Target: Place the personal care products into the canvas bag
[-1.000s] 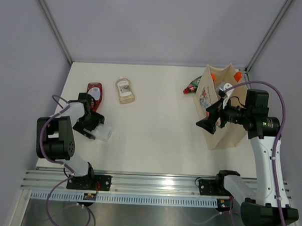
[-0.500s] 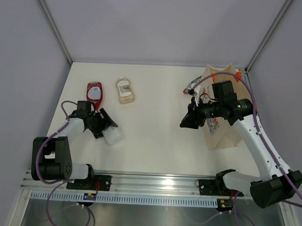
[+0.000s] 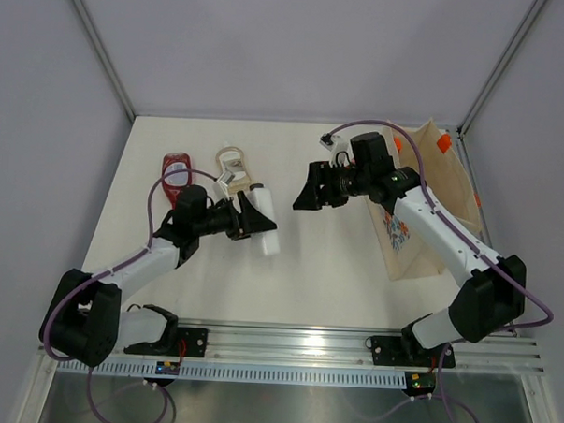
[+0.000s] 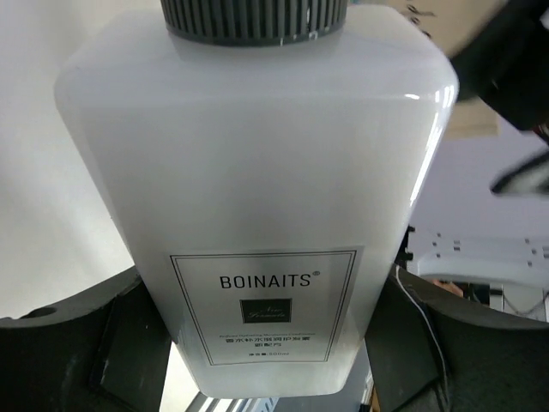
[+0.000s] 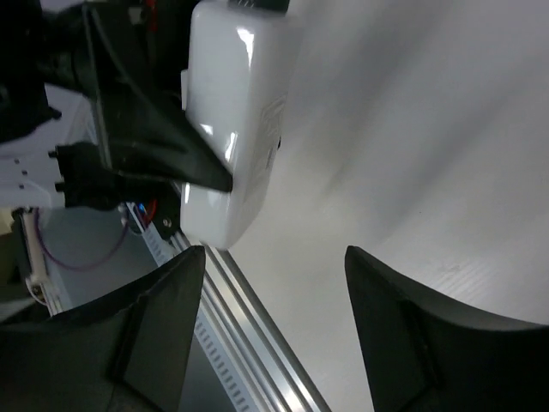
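My left gripper (image 3: 247, 219) is shut on a white bottle (image 3: 264, 224) with a grey ribbed cap and holds it above the table's middle. In the left wrist view that bottle (image 4: 257, 163) fills the frame between the jaws of the left gripper (image 4: 266, 343). A short way right of the bottle, my right gripper (image 3: 310, 197) is open and holds nothing. In the right wrist view the right gripper (image 5: 274, 296) faces the white bottle (image 5: 236, 120). A red bottle (image 3: 175, 168) and a clear pale-yellow bottle (image 3: 231, 163) lie at the back left. The canvas bag (image 3: 434, 195) stands at the right.
The bag's orange handles (image 3: 442, 140) stick up at its far end, beside the right wall post. The right arm's forearm (image 3: 422, 218) crosses over the bag's near side. An aluminium rail (image 3: 286, 341) runs along the table's near edge.
The left arm has lifted the white bottle from the left side and carried it right to the middle. The right arm has swung left, away from the bag, toward the bottle.
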You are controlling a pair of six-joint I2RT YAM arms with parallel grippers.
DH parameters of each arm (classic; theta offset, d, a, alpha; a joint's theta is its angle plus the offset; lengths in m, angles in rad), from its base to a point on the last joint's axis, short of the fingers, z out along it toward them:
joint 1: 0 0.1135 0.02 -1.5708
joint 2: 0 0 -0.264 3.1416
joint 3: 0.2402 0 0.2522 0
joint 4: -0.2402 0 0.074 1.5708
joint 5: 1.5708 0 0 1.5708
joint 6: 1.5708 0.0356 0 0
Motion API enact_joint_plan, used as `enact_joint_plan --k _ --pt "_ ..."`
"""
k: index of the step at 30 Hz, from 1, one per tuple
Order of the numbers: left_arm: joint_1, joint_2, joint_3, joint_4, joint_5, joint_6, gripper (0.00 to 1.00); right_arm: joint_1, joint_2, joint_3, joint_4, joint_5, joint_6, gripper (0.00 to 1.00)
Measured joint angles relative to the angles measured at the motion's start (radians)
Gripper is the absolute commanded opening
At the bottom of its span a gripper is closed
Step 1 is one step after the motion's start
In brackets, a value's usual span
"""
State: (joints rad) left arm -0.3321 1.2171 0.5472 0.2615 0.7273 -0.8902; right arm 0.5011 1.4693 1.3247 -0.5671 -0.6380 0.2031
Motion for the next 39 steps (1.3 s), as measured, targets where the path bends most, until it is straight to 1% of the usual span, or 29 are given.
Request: enact_joint_plan --k 3,5,8,13,16,19,22,26,28,29,30,32,33,35,36,37,39 --pt "-0.047 0.0 0.0 0.055 0.015 -0.003 0.0 0.004 0.022 0.01 0.055 0.054 0.117 0.9" --pt "-0.065 0.0 0.0 0.07 0.02 -0.005 0.0 0.017 0.036 0.024 0.083 0.079 0.165 0.93" --pt "-0.087 0.005 0.0 0.09 0.019 -0.008 0.0 0.054 0.05 0.035 0.115 0.102 0.21 0.93" --pt "-0.128 0.03 0.013 0.101 0.017 -0.014 0.0 0.122 0.072 0.048 0.129 0.152 0.236 0.93" --pt "-0.154 0.037 0.021 0.098 0.01 -0.022 0.0 0.139 0.098 0.06 0.129 0.182 0.251 0.92" --pt "-0.18 0.037 0.036 0.099 0.004 -0.026 0.0 0.147 0.116 0.063 0.128 0.214 0.26 0.9" --pt "-0.202 0.037 0.053 0.099 -0.001 -0.029 0.0 0.172 0.129 0.063 0.124 0.261 0.265 0.85" --pt "-0.227 0.037 0.08 0.098 -0.018 -0.035 0.0 0.193 0.135 0.063 0.121 0.288 0.273 0.76" --pt "-0.234 0.04 0.092 0.087 -0.04 -0.034 0.02 0.193 0.135 0.063 0.122 0.3 0.284 0.68" --pt "-0.237 0.043 0.095 0.082 -0.054 -0.031 0.05 0.194 0.135 0.063 0.122 0.312 0.291 0.64" --pt "-0.238 0.047 0.098 0.078 -0.061 -0.031 0.12 0.194 0.135 0.063 0.12 0.321 0.294 0.54" --pt "-0.239 0.054 0.104 0.075 -0.073 -0.03 0.16 0.194 0.135 0.063 0.117 0.333 0.295 0.42" --pt "-0.24 0.057 0.107 0.075 -0.079 -0.03 0.25 0.194 0.135 0.062 0.12 0.338 0.295 0.28" --pt "-0.24 0.066 0.113 0.075 -0.085 -0.029 0.33 0.193 0.135 0.058 0.128 0.343 0.295 0.14" --pt "-0.241 0.071 0.116 0.075 -0.087 -0.029 0.37 0.191 0.135 0.057 0.129 0.343 0.294 0.0" --pt "-0.242 0.076 0.119 0.074 -0.088 -0.027 0.44 0.19 0.135 0.056 0.129 0.344 0.293 0.0" --pt "-0.244 0.089 0.13 0.072 -0.089 -0.026 0.54 0.182 0.135 0.056 0.128 0.341 0.288 0.0"
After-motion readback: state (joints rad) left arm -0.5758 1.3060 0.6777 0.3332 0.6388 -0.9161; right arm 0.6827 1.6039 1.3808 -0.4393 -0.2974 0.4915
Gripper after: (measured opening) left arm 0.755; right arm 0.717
